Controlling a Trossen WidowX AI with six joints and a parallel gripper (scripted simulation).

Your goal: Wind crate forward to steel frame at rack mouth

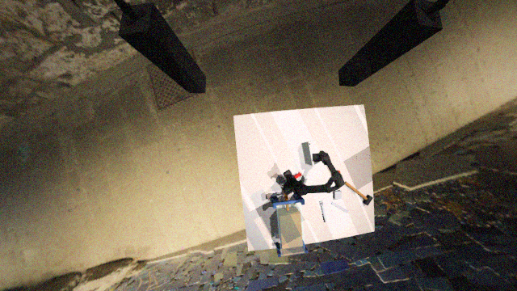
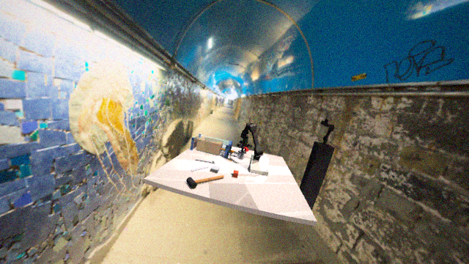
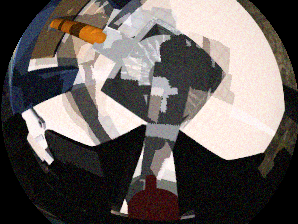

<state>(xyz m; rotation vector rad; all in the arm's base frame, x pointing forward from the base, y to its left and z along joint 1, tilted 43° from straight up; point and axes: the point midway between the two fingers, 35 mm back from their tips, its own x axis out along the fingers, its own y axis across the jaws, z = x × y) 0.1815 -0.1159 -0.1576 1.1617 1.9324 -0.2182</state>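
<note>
The tan crate [image 1: 290, 230] [image 2: 208, 147] sits inside the clear-panelled cubby, behind the blue steel frame [image 1: 289, 203] [image 3: 20, 62]. It looks flat; any gap between its front and the frame is hard to judge. An orange strap [image 3: 82, 31] runs from the crate to the winch [image 3: 117, 91], a dark square plate with a grey drum. The winch handle shows its dark red knob [image 3: 152, 204] low in the wrist view. My gripper [image 3: 159, 131] is shut on the handle's grey upright part above the winch. Whether the key sits in the hole is hidden.
A mallet [image 1: 355, 191] [image 2: 209, 180] lies on the bench. Nearer the cubby are a small grey block [image 1: 337, 195] [image 2: 215, 169], a dark slim tool [image 1: 322, 212] and a pale rod [image 1: 340, 207]. A red block [image 2: 235, 174] and a grey box [image 1: 307, 153] stand near the arm.
</note>
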